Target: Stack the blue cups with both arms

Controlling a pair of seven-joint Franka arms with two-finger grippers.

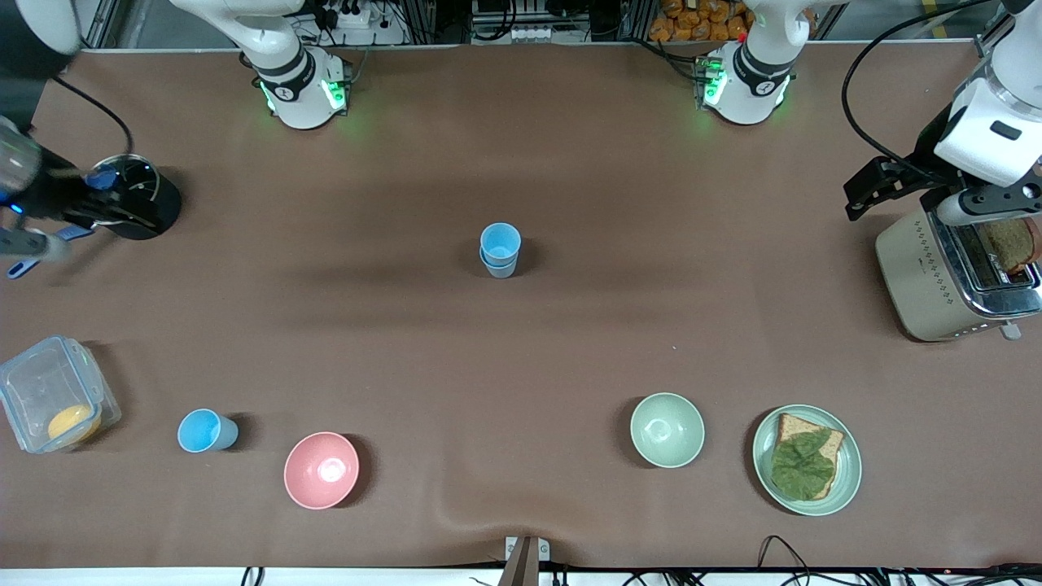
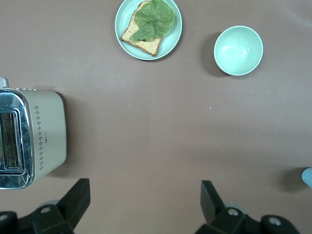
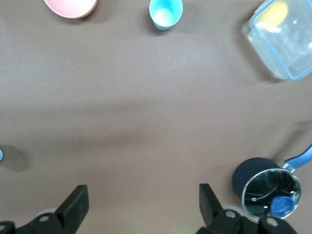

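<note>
The stacked cups point(image 1: 499, 249) are ringed by bare table. The lone cup point(image 1: 205, 430) is flanked by the pink bowl point(image 1: 321, 470) and the container point(image 1: 54, 404).

no readable text, no labels, no brands, no numbers anywhere

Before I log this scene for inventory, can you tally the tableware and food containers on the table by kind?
Blue cups: 3, two stacked mid-table, one alone
Bowls: 2, pink bowl, pale green bowl
Plates: 1, plate with bread and lettuce
Clear lidded containers: 1, container
Pots: 1, black pot
Toasters: 1, toaster
Total: 9
</note>
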